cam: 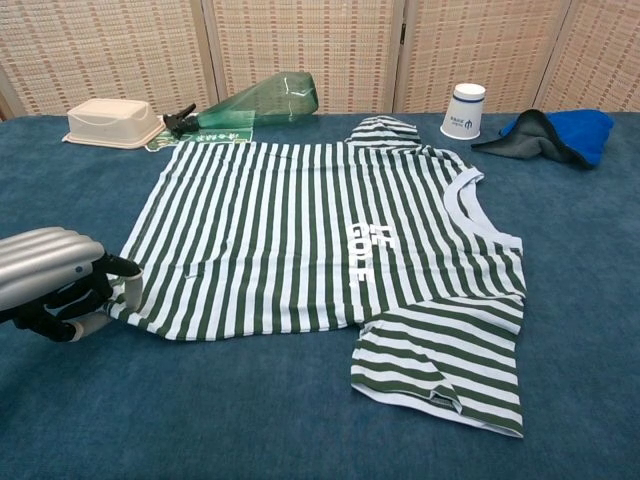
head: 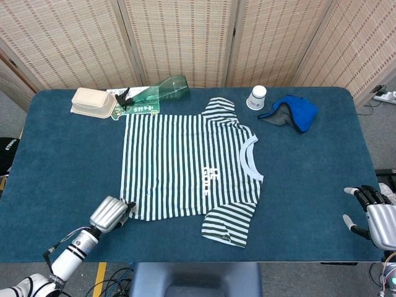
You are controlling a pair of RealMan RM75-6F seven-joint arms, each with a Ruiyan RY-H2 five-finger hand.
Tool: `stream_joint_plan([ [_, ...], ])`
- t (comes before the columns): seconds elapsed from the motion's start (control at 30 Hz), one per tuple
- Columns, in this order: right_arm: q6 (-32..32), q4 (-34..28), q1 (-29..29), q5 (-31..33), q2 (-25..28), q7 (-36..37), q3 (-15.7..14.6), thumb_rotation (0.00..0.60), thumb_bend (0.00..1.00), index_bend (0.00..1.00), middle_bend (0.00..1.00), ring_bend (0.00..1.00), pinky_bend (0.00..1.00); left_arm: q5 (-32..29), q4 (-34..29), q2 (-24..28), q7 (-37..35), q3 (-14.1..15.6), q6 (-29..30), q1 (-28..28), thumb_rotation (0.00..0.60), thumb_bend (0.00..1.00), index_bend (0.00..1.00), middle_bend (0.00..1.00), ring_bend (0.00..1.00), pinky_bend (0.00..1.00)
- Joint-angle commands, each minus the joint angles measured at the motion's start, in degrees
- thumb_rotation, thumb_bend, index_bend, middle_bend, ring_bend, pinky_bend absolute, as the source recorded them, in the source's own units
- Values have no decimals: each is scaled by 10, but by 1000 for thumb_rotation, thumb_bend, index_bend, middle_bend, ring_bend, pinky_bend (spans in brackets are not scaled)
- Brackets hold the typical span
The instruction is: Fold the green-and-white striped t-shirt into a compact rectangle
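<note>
Blue-carpeted table (head: pixel 62 154): green-and-white striped cotton t-shirt (head: pixel 179 167) flat at centre. Your left hand (head: pixel 111 213) pinching hem corner; right hand (head: pixel 374 213) spread, idle. Cloth soft, light; grip hem edge firmly.

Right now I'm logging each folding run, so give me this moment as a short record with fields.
shirt: t-shirt flat on the table, unfolded, collar toward robot's right
left hand: left hand at the hem corner, fingers curled; grip unclear
right hand: right hand at the table edge, fingers apart, holding nothing
behind shirt: bottle, container, cup, blue cloth
</note>
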Motion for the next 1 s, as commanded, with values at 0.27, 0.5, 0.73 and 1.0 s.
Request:
stream_joint_plan([
  [0.27, 8, -8, 11, -39, 0, -16, -6, 600, 273, 244, 311, 233, 297, 26, 22, -14, -24, 5, 33, 1, 600, 631, 559, 936, 890, 977],
  [0.5, -27, -3, 60, -102, -5, -59, -10, 600, 295, 247, 385, 298, 332, 34, 27, -19, -34, 7, 45, 0, 600, 651, 585, 999, 959, 1000],
  [0.73, -84, 24, 122, -152, -47, -104, -12, 600, 300, 309, 512, 467, 530, 33, 22, -18, -32, 8, 51, 3, 600, 657, 591, 1000, 968, 1000],
  [1.0, -130, 80, 163, -165, -114, -122, -21, 600, 233, 399, 865, 879, 990, 27, 15, -13, -33, 8, 50, 4, 600, 658, 578, 1000, 964, 1000],
])
